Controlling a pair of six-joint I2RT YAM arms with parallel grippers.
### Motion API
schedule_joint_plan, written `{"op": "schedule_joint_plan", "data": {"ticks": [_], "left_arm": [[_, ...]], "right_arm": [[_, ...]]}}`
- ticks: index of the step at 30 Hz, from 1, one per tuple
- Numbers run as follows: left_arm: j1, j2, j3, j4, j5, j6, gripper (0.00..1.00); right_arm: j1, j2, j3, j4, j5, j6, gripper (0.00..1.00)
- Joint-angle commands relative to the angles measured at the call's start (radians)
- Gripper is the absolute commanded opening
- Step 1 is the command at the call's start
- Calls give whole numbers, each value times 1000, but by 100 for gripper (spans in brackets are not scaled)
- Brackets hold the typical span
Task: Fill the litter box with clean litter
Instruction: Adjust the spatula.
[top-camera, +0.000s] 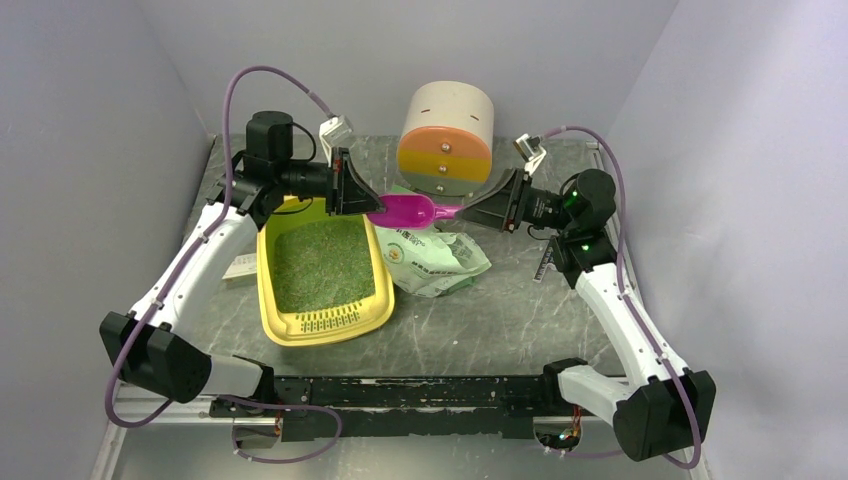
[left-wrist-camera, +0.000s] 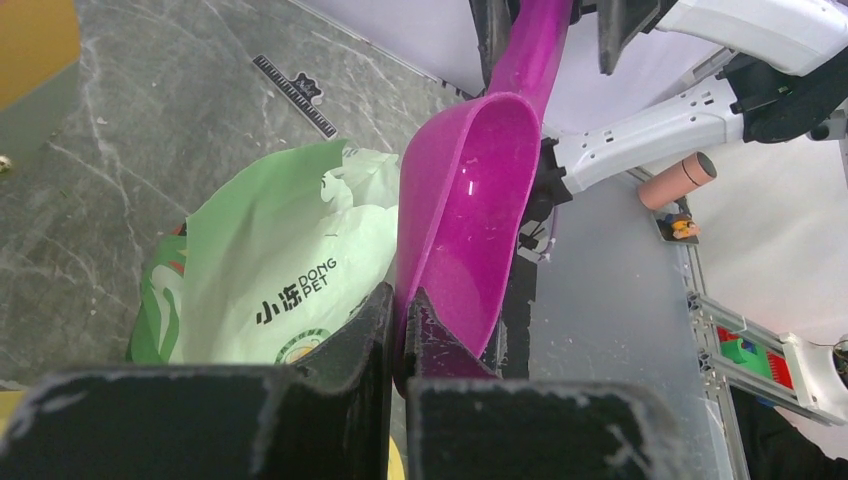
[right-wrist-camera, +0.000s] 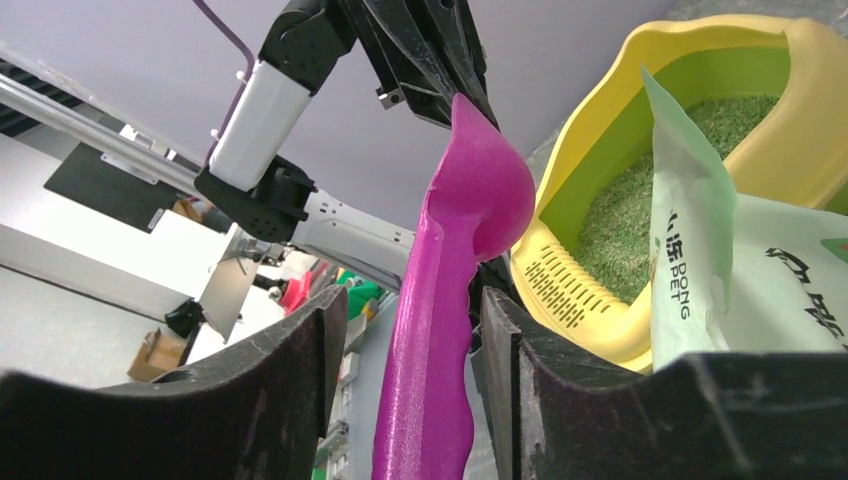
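Left gripper (left-wrist-camera: 400, 305) pinches scoop (left-wrist-camera: 465, 200) tip (handle end cropped)

The left gripper (left-wrist-camera: 402, 303) is clamped on the rim of the magenta scoop (left-wrist-camera: 465, 200), its black fingers pressed together on the tip of the bowl. The handle runs away to the right gripper (left-wrist-camera: 548, 25), whose dark fingers stand on either side of it. Beneath the scoop a pale green printed bag (left-wrist-camera: 280, 260) lies on the grey marbled table (left-wrist-camera: 130, 150), with a black ruler (left-wrist-camera: 295, 95) beyond it.
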Motion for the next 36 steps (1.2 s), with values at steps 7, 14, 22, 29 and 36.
{"op": "schedule_joint_plan", "data": {"ticks": [7, 14, 22, 29, 36], "left_arm": [[-12, -2, 8, 15, 3, 3, 5], [-20, -6, -1, 65, 2, -41, 5], [-34, -5, 6, 26, 5, -4, 5], [-40, 10, 28, -30, 4, 41, 5], [-49, 29, 51, -48, 2, 53, 5]], "right_arm": [[-2, -3, -3, 6, -18, 11, 51], [22, 3, 14, -79, 21, -45, 50], [26, 6, 45, -167, 66, -111, 45], [26, 15, 50, -150, 69, -99, 56], [27, 15, 22, -84, 47, -57, 39]]}}
